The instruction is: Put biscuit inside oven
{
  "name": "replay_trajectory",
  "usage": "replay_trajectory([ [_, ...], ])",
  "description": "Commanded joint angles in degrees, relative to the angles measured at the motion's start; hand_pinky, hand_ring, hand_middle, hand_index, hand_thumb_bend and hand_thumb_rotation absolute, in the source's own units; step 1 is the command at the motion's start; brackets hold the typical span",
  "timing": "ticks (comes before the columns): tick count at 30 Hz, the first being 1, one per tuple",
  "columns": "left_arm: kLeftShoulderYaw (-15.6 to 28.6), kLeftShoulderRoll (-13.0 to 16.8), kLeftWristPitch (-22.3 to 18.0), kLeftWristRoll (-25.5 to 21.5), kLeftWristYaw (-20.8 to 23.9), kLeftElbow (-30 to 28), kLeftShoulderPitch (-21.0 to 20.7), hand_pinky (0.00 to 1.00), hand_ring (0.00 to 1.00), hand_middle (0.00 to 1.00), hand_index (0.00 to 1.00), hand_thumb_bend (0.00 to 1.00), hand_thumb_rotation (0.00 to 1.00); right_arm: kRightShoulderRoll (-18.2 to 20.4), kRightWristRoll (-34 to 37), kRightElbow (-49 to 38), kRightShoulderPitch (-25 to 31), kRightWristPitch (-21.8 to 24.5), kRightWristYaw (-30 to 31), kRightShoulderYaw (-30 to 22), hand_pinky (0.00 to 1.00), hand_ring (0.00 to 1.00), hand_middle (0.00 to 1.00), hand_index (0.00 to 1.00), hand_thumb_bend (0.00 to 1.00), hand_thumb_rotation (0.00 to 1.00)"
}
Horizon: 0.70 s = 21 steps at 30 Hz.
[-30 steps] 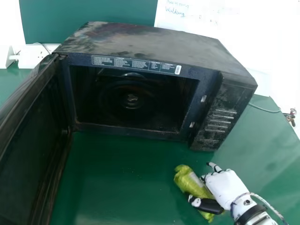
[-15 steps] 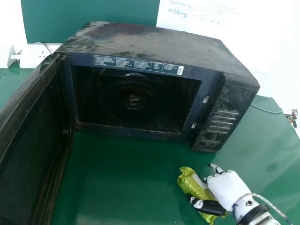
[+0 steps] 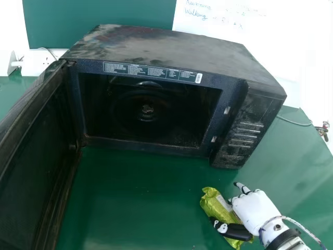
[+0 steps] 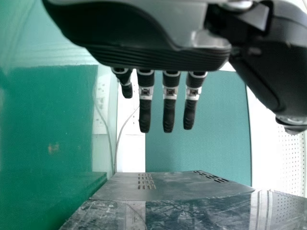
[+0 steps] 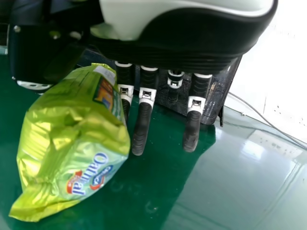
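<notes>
Head view, and your right hand [image 3: 254,208] has the biscuit packet [image 3: 213,202] against its inner, left side, the thumb [image 3: 232,230] crossing the near face and the fingers [image 5: 141,129] lying fairly straight past the other. So it's a partly open hand with a pinch on the wrapper, gentle enough, I'd judge, to spare the biscuits. Whether the packet's lower end bears on the table [image 3: 140,208], you can't tell from here.

Look at the slant: the packet's far end points ahead and left of the hand, roughly at the oven [image 3: 156,47], which should let it go in end first. The door [image 3: 36,146] is swung wide, well apart on the hand's left, leaving the mouth free to enter. Straight ahead of the hand, though, sits the control panel [image 3: 247,130], so you'll want to lift clear of the sill [image 3: 145,147], then swing left; go straight and you'd likely knock the panel.

Your left hand [image 4: 144,52] hangs with straight fingers and nothing in them, kept out of it presumably because one hand can manage this load.
</notes>
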Motion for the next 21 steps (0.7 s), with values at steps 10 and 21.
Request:
replay_trajectory([
  [10, 0.67, -0.46, 0.06, -0.69, -0.48, -0.44, 0.56, 0.71, 0.72, 0.81, 0.8, 0.88, 0.6, 1.8, 10.12, 2.16, -0.04, -1.16, -1.23, -1.82, 0.39, 0.47, 0.49, 0.3, 0.47, 0.0],
  [21, 0.71, 0.03, -0.29, -0.57, -1.17, 0.28, 0.26, 0.7, 0.77, 0.83, 0.81, 0.81, 0.7, 4.47, 34.55, 4.05, -2.65, -0.37, 3.17, -4.54, 0.4, 0.46, 0.49, 0.29, 0.47, 0.0],
])
